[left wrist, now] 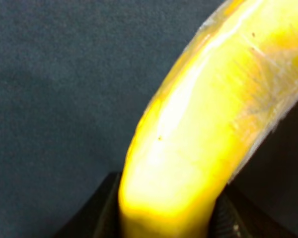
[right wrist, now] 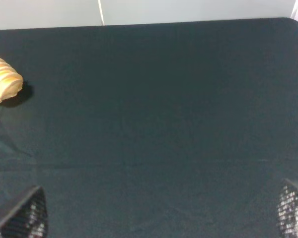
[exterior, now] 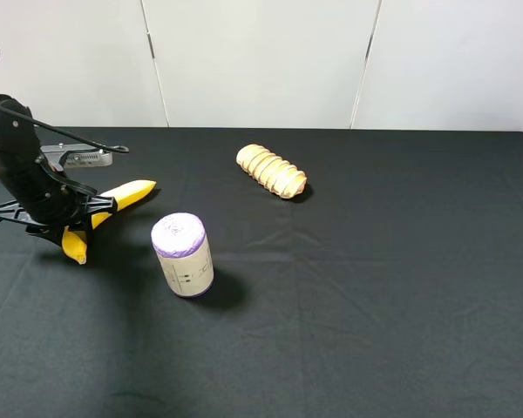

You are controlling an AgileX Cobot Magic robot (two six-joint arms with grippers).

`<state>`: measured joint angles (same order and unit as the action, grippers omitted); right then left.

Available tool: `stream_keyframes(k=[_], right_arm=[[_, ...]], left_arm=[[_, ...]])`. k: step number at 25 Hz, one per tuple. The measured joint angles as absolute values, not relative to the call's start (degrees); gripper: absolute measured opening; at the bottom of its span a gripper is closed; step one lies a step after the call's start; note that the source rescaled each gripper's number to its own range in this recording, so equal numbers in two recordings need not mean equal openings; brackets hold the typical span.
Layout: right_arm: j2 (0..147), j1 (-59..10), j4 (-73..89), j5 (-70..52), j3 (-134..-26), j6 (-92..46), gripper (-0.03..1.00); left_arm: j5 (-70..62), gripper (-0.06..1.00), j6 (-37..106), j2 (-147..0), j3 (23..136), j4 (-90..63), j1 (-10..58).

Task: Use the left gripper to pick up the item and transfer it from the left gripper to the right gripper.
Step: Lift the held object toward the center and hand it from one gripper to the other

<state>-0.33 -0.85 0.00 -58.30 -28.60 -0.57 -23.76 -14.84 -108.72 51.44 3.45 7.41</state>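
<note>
**Progress.** The left tool is clenched on the banana, roughly at mid-length. The fruit passes between the jaws, with one end pointing up and away towards the wall and the other pointing down at the bench near the arm. In the left wrist view, yellow fills the gap between the two dark fingers, so the grasp looks seated.

I cannot tell whether the banana is clear of the cloth. Its lower end sits very close to the bench in the high view, and there is a shadow beneath.

My estimate is that the grasp is made, and the lift is either not yet begun or barely begun.

The right tool is spread wide with nothing between its mesh-faced tips. It looks out over bare black cloth on the far side and does not show in the high view. The carry towards the middle, the right tool's closing and the left tool's release are all left to do.

**Task object.**
- Curved, bright yellow and glossy.
- A few tiny dark specks on the skin.
- A wrinkled, translucent film or seam runs along the outer curve.
- Probably a smooth replica, so it may be slippery.

**Other items.**
- The purple-topped cylinder stands upright just beside the banana, not touching it.
- The bread loaf lies well apart, further back.
</note>
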Motion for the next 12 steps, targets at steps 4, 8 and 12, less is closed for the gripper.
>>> stream_keyframes(k=[4,8,12], right_arm=[[-0.33,-0.85,0.3,-58.3,-28.6,-0.57,1.0],[-0.33,-0.85,0.38,-58.3,-28.6,-0.57,1.0],[-0.33,-0.85,0.42,-58.3,-28.6,-0.57,1.0]], left_arm=[[-25.77,0.0,-14.66,-106.5,51.44,3.4,7.41],[-29.14,0.0,-14.6,-103.25,51.44,3.35,7.41],[-33.05,0.0,-13.51,-99.76,51.44,3.35,7.41]])
